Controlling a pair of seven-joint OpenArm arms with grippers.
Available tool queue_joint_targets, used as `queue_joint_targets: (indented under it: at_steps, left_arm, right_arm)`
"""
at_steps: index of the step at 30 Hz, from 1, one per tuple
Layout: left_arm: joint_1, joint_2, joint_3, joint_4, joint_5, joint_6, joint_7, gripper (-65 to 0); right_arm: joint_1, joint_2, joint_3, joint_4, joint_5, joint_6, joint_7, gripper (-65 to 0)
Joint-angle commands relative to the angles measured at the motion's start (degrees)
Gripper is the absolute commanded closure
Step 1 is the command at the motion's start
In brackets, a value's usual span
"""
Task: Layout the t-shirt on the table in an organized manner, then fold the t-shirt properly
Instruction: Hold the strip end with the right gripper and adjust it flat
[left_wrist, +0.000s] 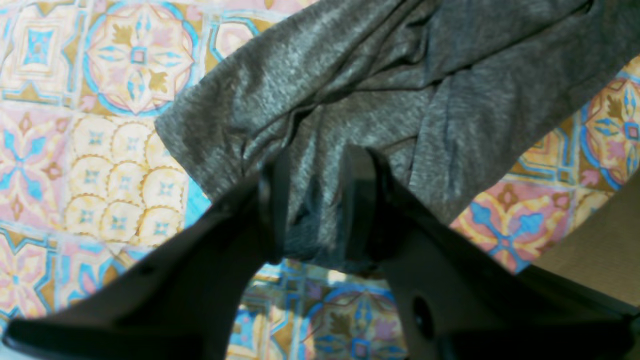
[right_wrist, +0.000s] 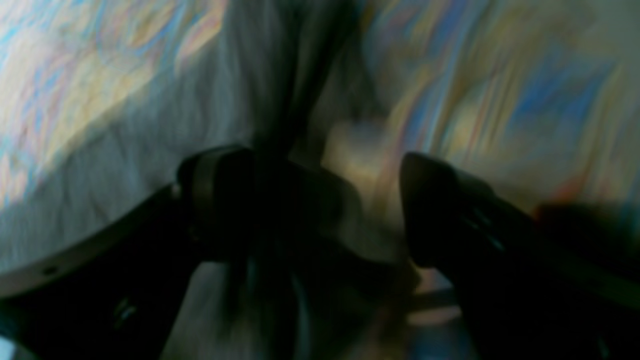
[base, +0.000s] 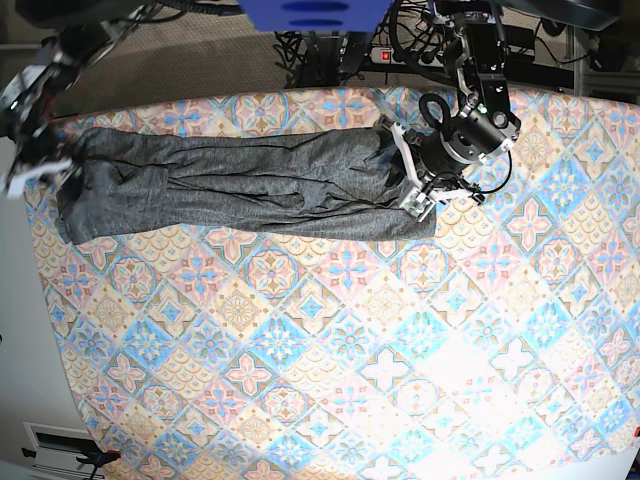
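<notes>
T-shirt (base: 250, 185) stretched along patterned table (base: 330, 370), left gripper (left_wrist: 315, 210) partly open above it, right gripper (right_wrist: 330, 200) spread apart

Patterned table (base: 330, 350), one garment on it.
Grey t-shirt (base: 250, 185) stretched in a long wrinkled band along the table's far edge.

I see the shirt (base: 250, 190) stretched along the table's (base: 330, 380) far edge (an arm at each end); everything nearer me is bare cloth to cross.
</notes>
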Motion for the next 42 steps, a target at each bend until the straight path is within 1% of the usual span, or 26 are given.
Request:
queue_joint_targets:
  at_steps: [1, 4, 8, 11, 14, 16, 18, 23, 25, 28, 33, 34, 37, 42]
  left_arm:
    - [-0.18, -0.02, 0.02, 1.13, -0.72, 0.12, -1.17, -17.3]
    - [-0.09, -0.02, 0.02, 1.13, -0.72, 0.12, -1.17, -17.3]
    - [-0.09, -0.02, -0.07, 1.13, -0.72, 0.12, -1.17, -17.3]
    - [-0.09, -0.02, -0.07, 1.13, -0.72, 0.12, -1.17, -17.3]
    - [-0.09, -0.02, -0.07, 1.13, -0.72, 0.12, -1.17, -17.3]
    - [-0.09, -0.02, -0.07, 1.13, -0.72, 0.12, -1.17, -17.3]
    - [-0.09, -0.02, -0.07, 1.13, -0.72, 0.12, -1.08, -17.3]
    - [-0.45, -0.02, 0.29, 1.13, -0.72, 0.12, -0.90, -17.3]
    - [-0.53, -0.02, 0.29, 1.13, -0.72, 0.12, -0.90, -17.3]
    - [-0.53, -0.02, 0.29, 1.13, -0.72, 0.12, -0.99, -17.3]
    - [-0.53, 0.07, 0.29, 1.13, -0.72, 0.12, -0.99, -17.3]
    - [-0.53, 0.07, 0.29, 1.13, -0.72, 0.12, -0.99, -17.3]
    - [-0.45, 0.07, 0.20, 1.13, -0.72, 0.12, -1.08, -17.3]
    - [-0.18, 0.07, 0.02, 1.13, -0.72, 0.12, -1.17, -17.3]
  right_arm:
    - [1.06, 2.53, 0.35, 0.90, 0.55, 0.23, 2.05, -44.8]
    - [1.32, 3.32, 0.35, -2.53, -0.33, 0.23, 2.05, -44.8]
    - [1.32, 5.52, 0.35, -9.92, -0.33, 0.23, 2.32, -44.8]
    - [1.32, 6.75, 0.35, -14.93, -0.33, 0.23, 6.54, -44.8]
    - [1.32, 6.93, 0.27, -20.29, -0.33, 0.23, 10.05, -44.8]
    - [1.14, 7.98, 0.27, -22.66, -0.33, 0.23, 9.17, -44.8]
    - [1.14, 7.98, 0.18, -22.93, -0.33, 0.23, 7.33, -44.8]
    - [0.97, 7.72, -0.17, -18.53, -0.42, 0.23, 1.44, -44.8]
    - [0.88, 7.10, -1.67, -14.05, -0.42, 0.23, -0.85, -44.8]
    - [0.53, 4.56, -6.42, -5.79, -0.42, 0.23, -2.87, -44.8]
    - [-4.92, -2.74, -10.99, 3.80, -0.42, 0.23, -4.19, -44.8]
    - [-5.45, -3.44, -12.22, 5.29, -0.42, 0.23, -4.19, -44.8]
    - [-5.71, -3.71, -15.21, 8.19, -0.42, 0.23, -4.19, -44.8]
    - [-5.98, -3.71, -15.82, 8.28, -0.42, 0.23, -4.19, -44.7]
